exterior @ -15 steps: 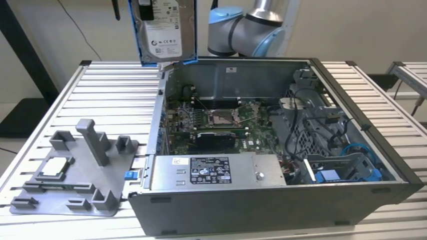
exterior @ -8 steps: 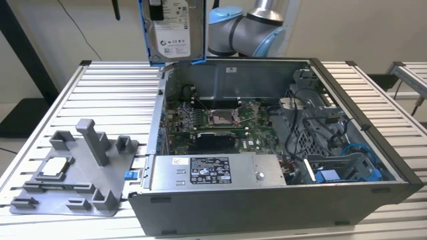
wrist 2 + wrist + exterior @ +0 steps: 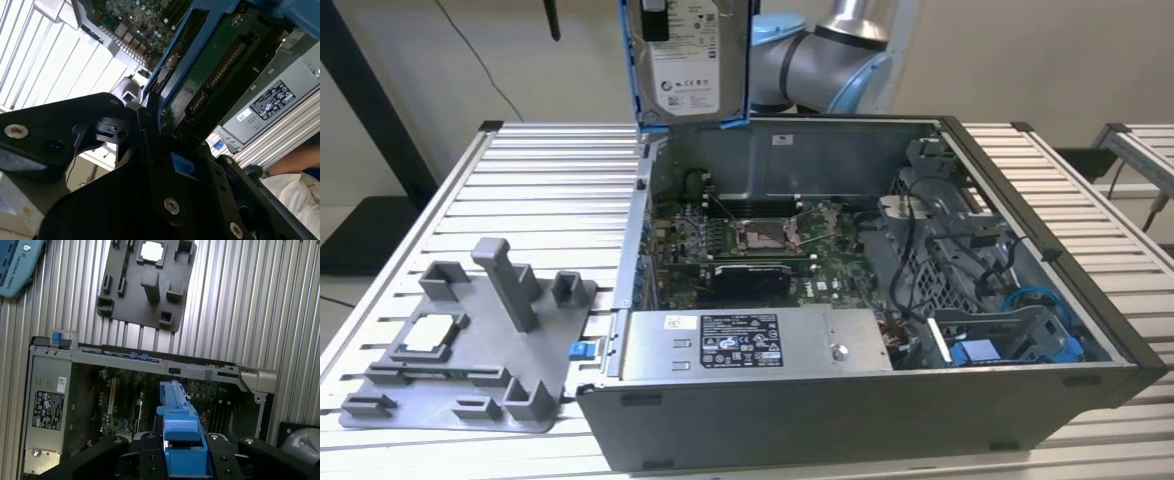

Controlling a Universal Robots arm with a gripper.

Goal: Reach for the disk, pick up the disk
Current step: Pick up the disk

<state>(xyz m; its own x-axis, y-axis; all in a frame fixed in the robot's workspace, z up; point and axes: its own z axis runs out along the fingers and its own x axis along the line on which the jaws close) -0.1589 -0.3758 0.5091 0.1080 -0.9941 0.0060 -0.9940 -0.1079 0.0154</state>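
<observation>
Above the far wall of the open computer case, near its corner on the exterior view's left, the disk hangs upright in the air, its lower edge close to the case rim. It is a flat silver-grey slab with a white label, edged by a bright blue plastic bracket. In the first wrist view the gripper has its black fingers clenched on that bracket from both sides. Below lie the green motherboard and, along the case's near wall, a boxy silver power supply. The case sits on a ribbed metal bench. At the bench's near corner on the exterior view's left rests a matte grey tray carrying a small square chip.
</observation>
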